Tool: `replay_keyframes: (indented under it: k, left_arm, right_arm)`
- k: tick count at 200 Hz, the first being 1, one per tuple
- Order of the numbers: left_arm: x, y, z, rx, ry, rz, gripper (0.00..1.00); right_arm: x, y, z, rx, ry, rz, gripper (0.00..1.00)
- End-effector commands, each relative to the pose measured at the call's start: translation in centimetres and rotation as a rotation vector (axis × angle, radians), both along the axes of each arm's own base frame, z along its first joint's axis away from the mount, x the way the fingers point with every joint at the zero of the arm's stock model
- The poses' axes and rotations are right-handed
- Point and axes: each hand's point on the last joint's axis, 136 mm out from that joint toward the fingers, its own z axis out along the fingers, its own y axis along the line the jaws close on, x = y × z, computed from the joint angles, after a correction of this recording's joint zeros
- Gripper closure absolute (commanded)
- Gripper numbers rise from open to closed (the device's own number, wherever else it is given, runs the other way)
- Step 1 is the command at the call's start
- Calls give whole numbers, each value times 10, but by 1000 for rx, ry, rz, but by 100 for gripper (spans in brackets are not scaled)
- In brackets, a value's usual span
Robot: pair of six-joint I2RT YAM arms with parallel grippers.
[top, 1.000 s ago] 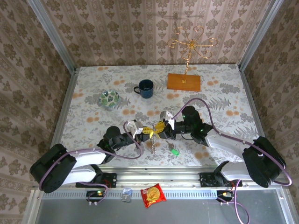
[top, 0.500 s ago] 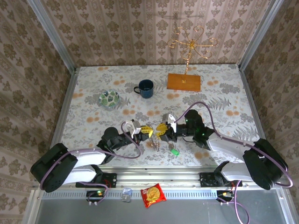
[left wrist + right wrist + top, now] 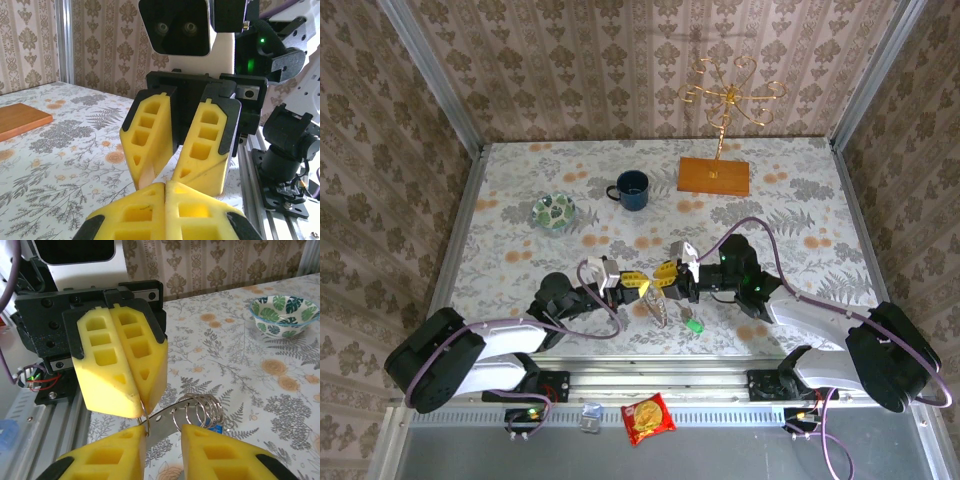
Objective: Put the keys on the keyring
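Right wrist: left gripper (image 3: 138, 411) pinches the keyring (image 3: 196, 412), lying between spread jaws of right gripper (image 3: 164, 434).

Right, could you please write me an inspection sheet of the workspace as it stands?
Surface: table under a floral cloth, no spills seen.
Job's things: keyring held up between the two arms; green key lying loose on the cloth; a blue bit at the ring, possibly the other key.
Clutter: blue mug, leaf-patterned dish, gold wire stand on a wooden base, snack packet by the near rail.
Grippers: left end effector shut on the keyring's wire; right end effector jaws apart around the ring, grip unclear.
Cables: purple cable looping over each arm, no snag seen.
Surroundings: wallpapered walls.
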Motion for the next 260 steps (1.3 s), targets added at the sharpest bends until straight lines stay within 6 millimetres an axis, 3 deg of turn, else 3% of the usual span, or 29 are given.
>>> replay_keyframes:
  k: [1,69,90,114,127,159,209,260]
  left_arm:
    - [-3,-1,36,-92,-65,-34,100]
    - [-8,-3,42,-104,-69,-67,100]
    - [-8,-3,41,-101,-67,-66,100]
    - [-3,-1,32,-82,-57,-40,100]
    - [8,6,24,-66,-39,23,85]
    - [14,12,-3,36,-8,57,71]
    - [12,15,-25,146,-7,57,65]
    - [14,22,-25,217,-59,64,65]
  right_arm:
    - [-1,9,20,45,-16,43,77]
    - [-1,17,26,60,-19,73,86]
    - [-1,20,31,82,-21,86,100]
    - [0,19,31,86,-25,89,100]
    - [1,16,27,72,-24,77,100]
    - [0,11,11,-12,-24,74,100]
    - [1,11,-2,-51,-6,78,100]
    - [-3,11,-5,-126,-31,119,100]
